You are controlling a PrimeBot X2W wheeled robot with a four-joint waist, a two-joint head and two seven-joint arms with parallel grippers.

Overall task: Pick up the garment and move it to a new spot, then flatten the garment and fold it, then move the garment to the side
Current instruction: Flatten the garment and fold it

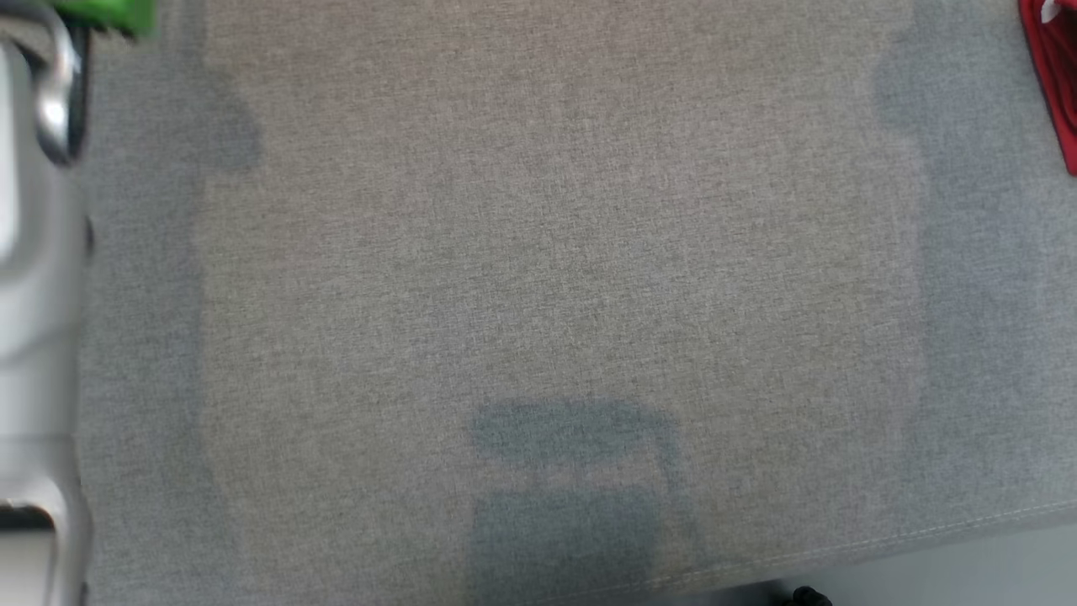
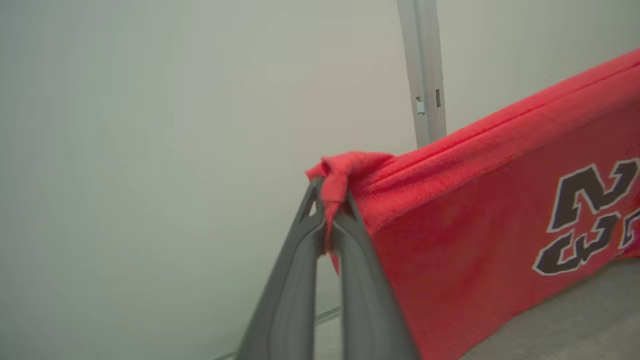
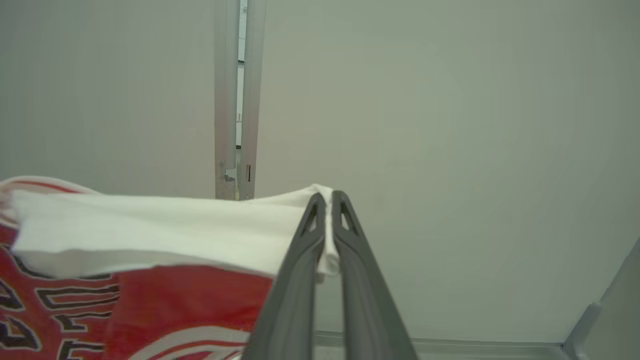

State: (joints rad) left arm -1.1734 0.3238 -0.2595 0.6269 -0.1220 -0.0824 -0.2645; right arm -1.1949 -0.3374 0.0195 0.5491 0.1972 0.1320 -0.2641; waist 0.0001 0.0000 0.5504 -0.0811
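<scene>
The garment (image 2: 480, 190) is red with dark, white-edged lettering and a white band (image 3: 150, 230). It hangs stretched in the air between my two grippers. In the left wrist view my left gripper (image 2: 330, 197) is shut on a bunched red corner of the garment. In the right wrist view my right gripper (image 3: 327, 205) is shut on the white edge of the garment. In the head view a small piece of another red garment (image 1: 1056, 76) shows at the top right edge, and my pale left forearm (image 1: 34, 278) runs along the left edge.
A grey fabric-covered table (image 1: 538, 286) lies below, its front edge (image 1: 925, 530) at the lower right. A pale wall with a vertical metal post (image 2: 425, 70) stands behind the garment. A green object (image 1: 109, 15) sits at the head view's top left.
</scene>
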